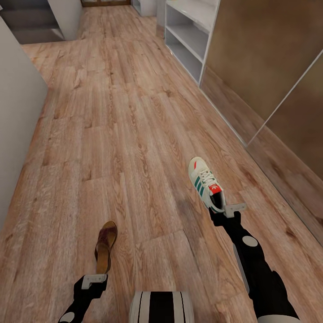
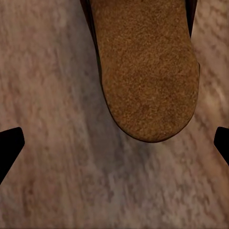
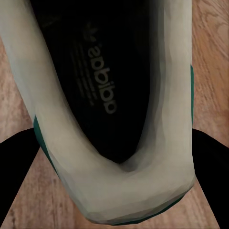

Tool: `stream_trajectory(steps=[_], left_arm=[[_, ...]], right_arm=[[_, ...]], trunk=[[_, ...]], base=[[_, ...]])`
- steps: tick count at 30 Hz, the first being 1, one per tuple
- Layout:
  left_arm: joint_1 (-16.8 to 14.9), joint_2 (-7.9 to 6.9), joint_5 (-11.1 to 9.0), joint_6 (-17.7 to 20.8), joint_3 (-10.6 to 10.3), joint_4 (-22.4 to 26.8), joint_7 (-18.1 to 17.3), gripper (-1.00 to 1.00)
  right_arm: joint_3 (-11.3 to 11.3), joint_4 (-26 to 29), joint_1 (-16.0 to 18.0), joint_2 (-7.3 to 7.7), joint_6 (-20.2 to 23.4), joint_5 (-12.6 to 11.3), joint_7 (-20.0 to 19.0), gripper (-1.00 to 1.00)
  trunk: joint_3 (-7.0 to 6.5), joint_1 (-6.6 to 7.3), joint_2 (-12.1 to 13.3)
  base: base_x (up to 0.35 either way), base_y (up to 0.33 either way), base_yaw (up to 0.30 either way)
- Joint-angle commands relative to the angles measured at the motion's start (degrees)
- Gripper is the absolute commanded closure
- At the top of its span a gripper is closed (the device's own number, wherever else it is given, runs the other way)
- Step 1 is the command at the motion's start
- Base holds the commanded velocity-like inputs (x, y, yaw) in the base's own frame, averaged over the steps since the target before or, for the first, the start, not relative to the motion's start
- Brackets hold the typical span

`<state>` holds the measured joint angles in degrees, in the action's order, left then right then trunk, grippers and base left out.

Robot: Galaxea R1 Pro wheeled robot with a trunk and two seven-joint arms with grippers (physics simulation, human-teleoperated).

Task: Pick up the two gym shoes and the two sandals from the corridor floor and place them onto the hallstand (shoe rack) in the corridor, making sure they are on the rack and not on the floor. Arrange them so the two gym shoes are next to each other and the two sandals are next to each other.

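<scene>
R gripper (image 1: pixel 223 207) is clamping the heel of a gym shoe (image 1: pixel 204 181) above the corridor floor (image 1: pixel 134 134). L gripper (image 1: pixel 96 279) is sitting wide open w/ sandal (image 1: pixel 106 244) heel between its fingertips (image 2: pixel 10 145).

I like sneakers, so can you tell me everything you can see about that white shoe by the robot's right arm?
The gym shoe is white with teal-green side stripes, white laces and red-orange patches on tongue and toe. Its toe points away from the robot, over the wood-plank floor. The right gripper is at its heel. In the right wrist view, the dark fingers flank the heel, and the dark insole carries printed lettering.
</scene>
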<state>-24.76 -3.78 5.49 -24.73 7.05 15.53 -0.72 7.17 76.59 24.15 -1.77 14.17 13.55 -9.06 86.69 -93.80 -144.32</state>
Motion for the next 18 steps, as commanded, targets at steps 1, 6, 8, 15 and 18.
stream_trajectory(steps=[1, 6, 8, 15, 18], left_arm=[[0.0, 0.02, 0.6, -0.2, 0.5, 0.0, -0.1, -1.00], [0.0, 0.00, 0.6, -0.2, 0.6, 0.0, -0.1, -1.00], [0.0, 0.00, 0.6, -0.2, 0.6, 0.0, -0.1, -1.00], [0.0, 0.00, 0.6, -0.2, 0.6, -0.1, -0.1, -1.00], [0.0, 0.00, 0.6, -0.2, 0.6, -0.1, -0.1, -1.00]], right_arm=[[0.2, 0.1, 0.0, -0.07, 0.2, 0.6, -0.5, 1.00], [0.2, 0.1, 0.0, -0.10, 0.2, 0.6, -0.5, 1.00], [0.2, 0.1, 0.0, -0.10, 0.2, 0.6, -0.5, 1.00], [0.2, 0.1, 0.0, -0.08, 0.2, 0.6, -0.5, 1.00], [0.2, 0.1, 0.0, -0.10, 0.2, 0.6, -0.5, 1.00]], trunk=[[0.03, 0.01, 0.0], [0.03, 0.01, 0.0], [0.03, 0.01, 0.0], [0.03, 0.01, 0.0], [0.03, 0.01, 0.0]], base=[[0.000, 0.000, 0.000], [0.163, 0.000, 0.000], [0.090, 0.000, 0.000], [0.030, 0.000, 0.000], [0.006, 0.000, 0.000]])
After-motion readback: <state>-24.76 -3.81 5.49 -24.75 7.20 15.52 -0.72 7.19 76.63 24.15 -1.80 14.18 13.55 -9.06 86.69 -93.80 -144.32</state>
